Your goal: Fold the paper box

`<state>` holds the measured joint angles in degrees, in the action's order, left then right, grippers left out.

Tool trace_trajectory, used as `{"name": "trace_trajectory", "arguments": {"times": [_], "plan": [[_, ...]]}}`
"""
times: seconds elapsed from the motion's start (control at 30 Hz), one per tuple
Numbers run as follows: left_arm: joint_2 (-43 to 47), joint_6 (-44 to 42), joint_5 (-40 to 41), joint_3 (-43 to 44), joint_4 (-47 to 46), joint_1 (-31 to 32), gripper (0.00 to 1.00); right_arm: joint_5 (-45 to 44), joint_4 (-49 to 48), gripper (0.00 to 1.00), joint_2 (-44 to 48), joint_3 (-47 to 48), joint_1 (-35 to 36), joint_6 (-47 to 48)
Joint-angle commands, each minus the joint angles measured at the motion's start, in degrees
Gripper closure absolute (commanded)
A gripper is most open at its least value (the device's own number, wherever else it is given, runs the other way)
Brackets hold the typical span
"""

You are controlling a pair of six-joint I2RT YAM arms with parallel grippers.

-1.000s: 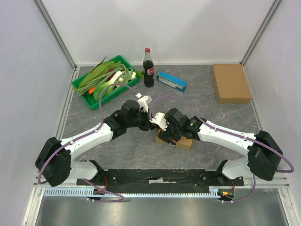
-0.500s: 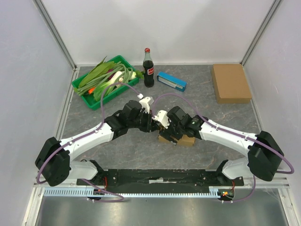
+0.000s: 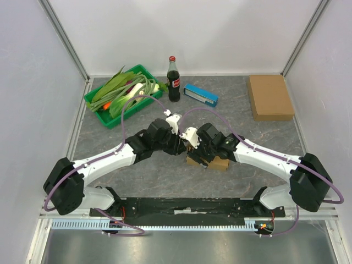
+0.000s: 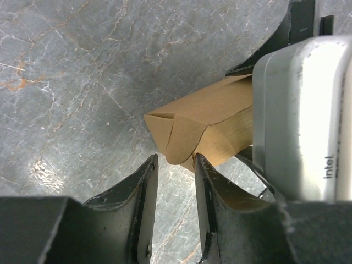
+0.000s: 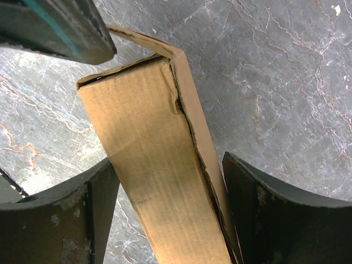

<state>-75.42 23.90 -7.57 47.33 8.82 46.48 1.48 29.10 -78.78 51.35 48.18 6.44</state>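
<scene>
Both arms stretch inward and meet mid-counter, the right gripper pinching the brown box across its width, the left gripper barely parted, tips right at the box's folded end, curved flap showing.

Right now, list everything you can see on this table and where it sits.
paper box: one, brown, table centre
tray: one, green, back left
vegetables: a bunch, mostly green, in the tray
bottle: one, dark with red cap, back centre
packet: one, blue, right of the bottle
flat cardboard: one, brown, back right
table: one, grey marbled
left gripper: one, black, at the box's end
right gripper: one, black, astride the box
</scene>
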Motion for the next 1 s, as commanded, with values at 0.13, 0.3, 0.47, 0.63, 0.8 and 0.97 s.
{"name": "trace_trajectory", "arguments": {"times": [0.13,0.3,0.47,0.63,0.8,0.97], "plan": [[-1.84,-10.98,-3.93,1.36,-7.94,0.28,0.60,3.01,-1.59,0.20,1.70,-0.20,0.42,0.51],[-3.07,-12.65,-5.34,2.24,-8.64,0.19,0.62,3.27,-1.59,0.20,1.44,-0.11,0.33,0.59],[-6.14,-12.21,-6.66,4.43,-8.38,0.19,0.74,3.27,-1.68,0.20,1.00,-0.38,0.33,0.60],[-7.47,-10.11,-6.93,4.52,-10.84,0.19,0.92,3.27,-1.86,0.21,0.83,-0.46,0.33,0.51],[-5.80,-8.79,-7.10,5.49,-10.49,0.19,0.98,2.22,-2.03,0.20,0.91,-0.47,0.24,0.42],[-5.00,-7.73,-8.25,8.21,-2.42,0.10,0.98,-0.51,-1.42,0.10,3.45,-1.17,-0.37,0.24]]}}
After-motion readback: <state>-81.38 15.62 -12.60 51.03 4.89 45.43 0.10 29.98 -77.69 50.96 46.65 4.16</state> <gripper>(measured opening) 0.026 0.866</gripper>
